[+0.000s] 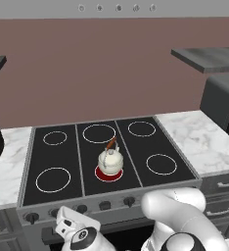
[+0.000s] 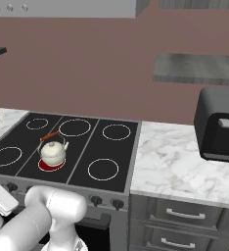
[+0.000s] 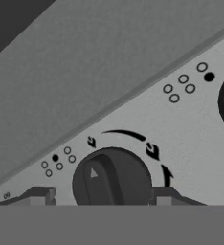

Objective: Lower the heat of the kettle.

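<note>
You see the marble counter (image 1: 204, 142) running across the middle of both base views, with the black cooktop (image 1: 62, 152) set into it at centre left. The kettle (image 1: 110, 160) stands on the glowing red burner (image 1: 108, 174) in the front middle of that cooktop. At the right edge a dark toaster (image 2: 219, 125) sits on the counter, well apart from the cooktop.

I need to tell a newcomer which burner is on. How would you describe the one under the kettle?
Start at the black cooktop set into the marble counter. Take its middle strip and go to the front ring, where the kettle stands. That burner glows red; the other rings are plain white outlines.
</note>
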Controlling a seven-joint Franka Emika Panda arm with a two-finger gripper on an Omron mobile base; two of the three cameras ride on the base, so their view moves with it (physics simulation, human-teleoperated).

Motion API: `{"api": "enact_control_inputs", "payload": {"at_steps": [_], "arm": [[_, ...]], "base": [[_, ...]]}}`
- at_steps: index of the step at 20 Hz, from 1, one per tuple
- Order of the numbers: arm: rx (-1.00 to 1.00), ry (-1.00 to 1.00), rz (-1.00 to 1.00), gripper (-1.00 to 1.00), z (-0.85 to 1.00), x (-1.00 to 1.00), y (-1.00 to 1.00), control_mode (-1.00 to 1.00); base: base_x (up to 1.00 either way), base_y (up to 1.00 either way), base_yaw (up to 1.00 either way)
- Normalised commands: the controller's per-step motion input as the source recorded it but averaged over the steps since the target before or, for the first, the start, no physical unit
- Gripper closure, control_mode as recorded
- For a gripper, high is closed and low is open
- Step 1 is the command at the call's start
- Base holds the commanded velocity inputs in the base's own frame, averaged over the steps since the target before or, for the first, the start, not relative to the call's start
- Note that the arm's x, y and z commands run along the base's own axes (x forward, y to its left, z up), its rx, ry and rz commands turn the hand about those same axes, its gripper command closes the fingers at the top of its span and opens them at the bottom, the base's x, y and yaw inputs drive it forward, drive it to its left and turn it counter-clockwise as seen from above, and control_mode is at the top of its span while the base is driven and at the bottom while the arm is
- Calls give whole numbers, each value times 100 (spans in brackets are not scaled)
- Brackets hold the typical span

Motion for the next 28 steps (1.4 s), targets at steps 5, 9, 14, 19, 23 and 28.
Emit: {"api": "enact_control_inputs", "payload": {"at_steps": [5,9,14,19,23,28], "arm": [[0,-3,1,100,0,2,0,-100],[0,-1,1,100,0,0,0,-100],[7,-1,0,100,0,0,-6,-100],[22,-9,0,100,0,0,-14,-100],[29,-17,0,100,0,-2,-13,-100],[32,-16,0,100,1,0,-9,-100]], "base": [[0,0,0],[0,0,0],[0,0,0],[0,0,0],[0,0,0],[0,0,0]]}}
